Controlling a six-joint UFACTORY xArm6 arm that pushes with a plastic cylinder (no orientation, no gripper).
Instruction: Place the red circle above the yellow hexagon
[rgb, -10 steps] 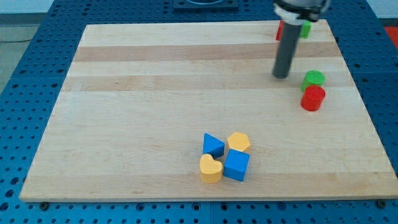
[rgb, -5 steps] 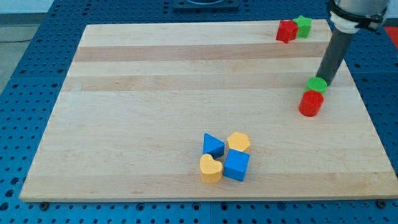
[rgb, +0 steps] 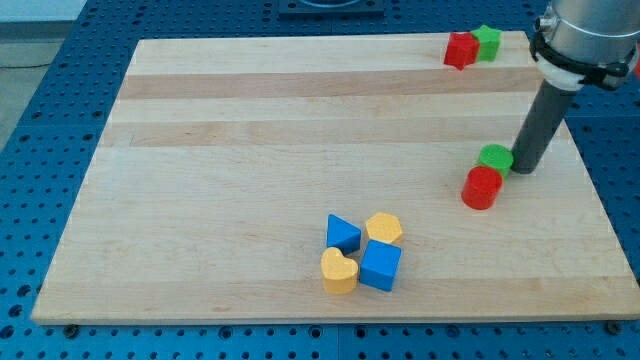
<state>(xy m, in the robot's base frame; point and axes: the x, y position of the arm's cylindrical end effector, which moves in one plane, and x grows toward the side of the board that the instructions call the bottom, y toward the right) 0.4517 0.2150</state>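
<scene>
The red circle (rgb: 482, 187) lies on the wooden board toward the view's right, with a green circle (rgb: 494, 157) touching it at its upper right. My tip (rgb: 524, 168) rests on the board right beside the green circle, on its right, and just up and right of the red circle. The yellow hexagon (rgb: 383, 228) sits lower, near the view's bottom centre, well left of and below the red circle.
A blue triangle (rgb: 342, 233), a yellow heart (rgb: 339, 270) and a blue cube (rgb: 380, 265) cluster around the yellow hexagon. A red block (rgb: 460, 49) and a green block (rgb: 487, 41) sit at the board's top right edge.
My tip swung from left of the green circle to its right and moved toward the view's bottom. The green and red circles have slid left and down toward the view's bottom.
</scene>
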